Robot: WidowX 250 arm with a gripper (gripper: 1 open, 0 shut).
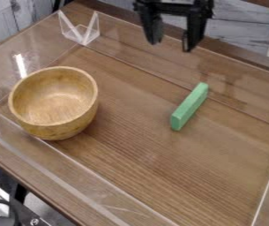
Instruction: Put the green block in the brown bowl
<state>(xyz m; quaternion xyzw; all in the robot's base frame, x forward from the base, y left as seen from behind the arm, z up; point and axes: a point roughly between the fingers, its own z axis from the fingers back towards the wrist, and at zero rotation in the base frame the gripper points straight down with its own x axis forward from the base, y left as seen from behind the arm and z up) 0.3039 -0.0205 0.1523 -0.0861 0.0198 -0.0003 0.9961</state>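
bowl first: the round light-brown wooden bowl (pixel 54 102) with visible grain and a thick rim sits on the left part of the brown wood-grain bench (pixel 137 150). its deep hollow holds nothing that can be seen; only bare wood shows inside.

the small elongated bright green rectangular block (pixel 190 107) lies flat on the bench to the right of the bowl, well apart from it. it rests at a slant, its far end pointing up and to the right, its near end toward the middle of the bench. nothing touches it.

the black robot gripper (pixel 175 33) hangs at the top of the view, above and behind the block, pointing down. its two dark fingers (pixel 153 30) are spread wide with a clear gap between them, and they pinch nothing. the gripper is well clear of both the block and the bowl.

a low clear plastic wall (pixel 54 181) runs around the edge of the bench, catching light along the near and left sides. a small clear plastic v-shaped stand (pixel 78 28) sits at the far left corner, beyond the bowl.

no brand, label or readable writing shows on the bowl, the block, the gripper or the bench.
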